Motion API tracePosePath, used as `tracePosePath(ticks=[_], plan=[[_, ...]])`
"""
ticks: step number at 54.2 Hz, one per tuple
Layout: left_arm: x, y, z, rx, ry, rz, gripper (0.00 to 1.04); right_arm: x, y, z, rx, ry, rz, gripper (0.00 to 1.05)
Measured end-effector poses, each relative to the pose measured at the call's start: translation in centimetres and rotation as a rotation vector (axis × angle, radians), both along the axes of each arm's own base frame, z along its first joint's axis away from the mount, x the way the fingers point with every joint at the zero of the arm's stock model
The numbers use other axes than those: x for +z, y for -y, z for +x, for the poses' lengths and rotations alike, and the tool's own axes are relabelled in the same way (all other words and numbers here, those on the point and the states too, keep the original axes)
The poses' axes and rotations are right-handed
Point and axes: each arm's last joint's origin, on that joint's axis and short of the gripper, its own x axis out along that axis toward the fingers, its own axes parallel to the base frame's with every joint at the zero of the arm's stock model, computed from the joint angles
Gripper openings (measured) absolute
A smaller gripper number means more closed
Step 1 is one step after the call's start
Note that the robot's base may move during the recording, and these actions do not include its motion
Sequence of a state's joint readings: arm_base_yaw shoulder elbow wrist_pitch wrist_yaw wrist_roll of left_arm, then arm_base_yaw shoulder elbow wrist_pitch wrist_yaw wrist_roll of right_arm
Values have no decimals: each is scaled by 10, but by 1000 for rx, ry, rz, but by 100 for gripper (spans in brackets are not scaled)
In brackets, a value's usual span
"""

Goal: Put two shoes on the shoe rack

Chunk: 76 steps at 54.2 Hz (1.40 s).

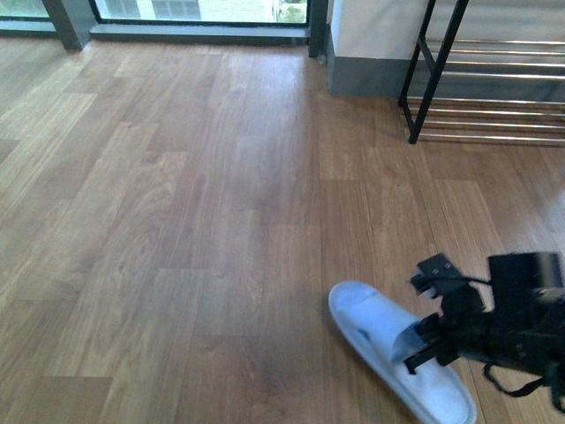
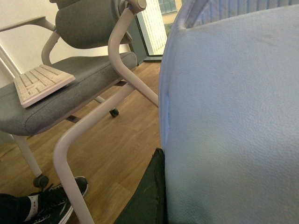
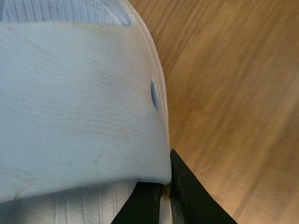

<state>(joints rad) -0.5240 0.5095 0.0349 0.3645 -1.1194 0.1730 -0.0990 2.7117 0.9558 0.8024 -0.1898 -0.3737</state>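
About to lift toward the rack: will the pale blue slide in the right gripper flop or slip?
Probably light: the slide sandal looks like moulded foam. Held by its strap in the right gripper, the long sole may sag toe-down and swing. The smooth strap could slip.

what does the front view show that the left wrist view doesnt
Only the front view: the shoe rack, and the right gripper at a pale blue slide. Only the left wrist view: a grey chair with a keyboard on its seat, and a black sneaker. Both: wood floor and a pale blue slide, perhaps not the same one.
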Motion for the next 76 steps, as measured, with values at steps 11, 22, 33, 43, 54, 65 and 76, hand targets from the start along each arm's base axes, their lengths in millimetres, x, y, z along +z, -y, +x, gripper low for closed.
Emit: tracePosePath(ticks=[11, 22, 33, 43, 54, 65, 76], plan=[[0, 0, 0, 0, 0, 0, 2, 138, 37, -9, 46, 256, -122, 1], [0, 0, 0, 0, 0, 0, 2, 268, 57, -53, 38, 539, -178, 1], [0, 0, 0, 0, 0, 0, 2, 351, 47, -139, 26, 792, -124, 1], [0, 0, 0, 0, 0, 0, 2, 336, 20, -206, -30, 786, 29, 2], [0, 0, 0, 0, 0, 0, 2, 320, -10, -230, -9, 813, 178, 1], [0, 0, 0, 0, 0, 0, 2, 320, -11, -230, -20, 811, 195, 1], [0, 0, 0, 0, 0, 0, 2, 320, -11, -230, -20, 811, 195, 1]])
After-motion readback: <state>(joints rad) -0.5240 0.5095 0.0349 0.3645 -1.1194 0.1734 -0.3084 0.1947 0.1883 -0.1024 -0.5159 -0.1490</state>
